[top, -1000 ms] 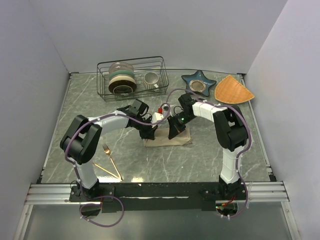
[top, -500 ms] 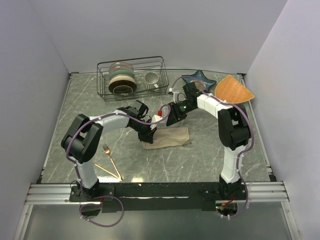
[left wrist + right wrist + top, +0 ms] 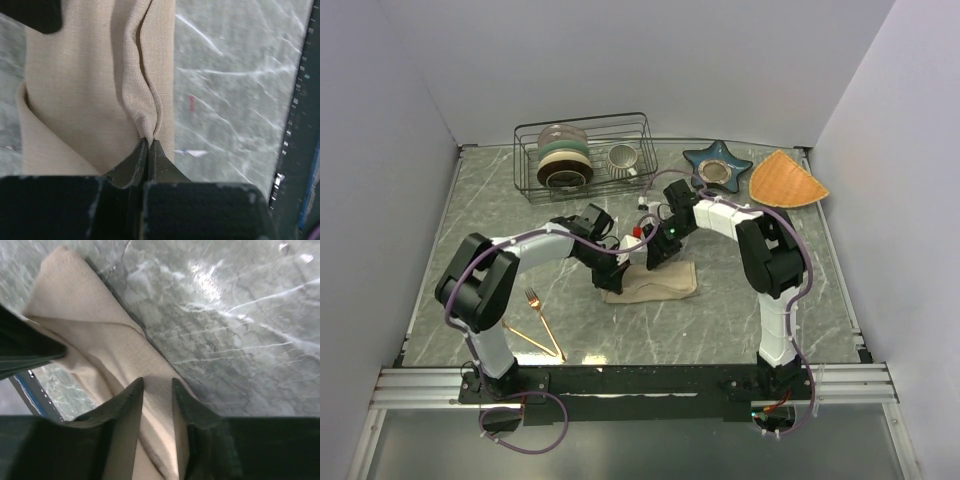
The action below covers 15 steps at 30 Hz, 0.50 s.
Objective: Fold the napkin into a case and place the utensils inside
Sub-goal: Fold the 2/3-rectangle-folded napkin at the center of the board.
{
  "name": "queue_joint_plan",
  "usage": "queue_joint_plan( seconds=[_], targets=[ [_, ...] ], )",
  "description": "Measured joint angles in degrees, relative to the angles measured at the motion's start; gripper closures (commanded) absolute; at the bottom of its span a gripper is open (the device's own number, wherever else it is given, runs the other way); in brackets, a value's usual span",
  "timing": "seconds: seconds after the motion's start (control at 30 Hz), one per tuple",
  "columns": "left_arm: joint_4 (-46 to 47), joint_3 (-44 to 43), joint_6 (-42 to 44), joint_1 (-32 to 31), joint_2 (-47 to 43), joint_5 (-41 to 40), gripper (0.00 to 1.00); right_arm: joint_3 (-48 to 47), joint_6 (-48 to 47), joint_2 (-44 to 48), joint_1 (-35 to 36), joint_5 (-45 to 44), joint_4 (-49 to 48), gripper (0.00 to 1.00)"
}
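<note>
Ridge of beige-tan cloth napkin [image 3: 75,100] is pinched by clenched left end effector [image 3: 149,146]; released right end effector [image 3: 157,390] is best closed on top layer only.

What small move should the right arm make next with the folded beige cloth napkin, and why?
Probably lower the right fingers and close them on the folded beige cloth napkin. They stand apart over the cloth, holding nothing, while the left fingers are shut on a ridge of it, so a second grip seems needed for the next fold.

Bright, even light — closeups perhaps soft
</note>
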State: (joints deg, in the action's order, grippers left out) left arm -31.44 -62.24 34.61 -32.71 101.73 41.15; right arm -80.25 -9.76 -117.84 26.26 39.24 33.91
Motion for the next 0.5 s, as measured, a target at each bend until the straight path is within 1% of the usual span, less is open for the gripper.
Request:
queue_joint_plan(
  seconds=[0.27, 0.4, 0.5],
  targets=[
    [-3.3, 0.87, 1.79, 0.42, -4.76, 2.78, 0.99, 5.29, 0.0, 2.71, 0.83, 0.72, -0.48, 0.73],
    [-2.19, 0.83, -0.22, 1.36, -4.68, 4.13, 0.99, 6.45, 0.02, 3.5, 1.42, 0.61, -0.46, 0.74],
    [-0.59, -0.52, -2.91, 3.34, -2.93, 5.18, 0.99, 6.45, 0.02, 3.5, 1.49, 0.61, -0.48, 0.74]
  ],
)
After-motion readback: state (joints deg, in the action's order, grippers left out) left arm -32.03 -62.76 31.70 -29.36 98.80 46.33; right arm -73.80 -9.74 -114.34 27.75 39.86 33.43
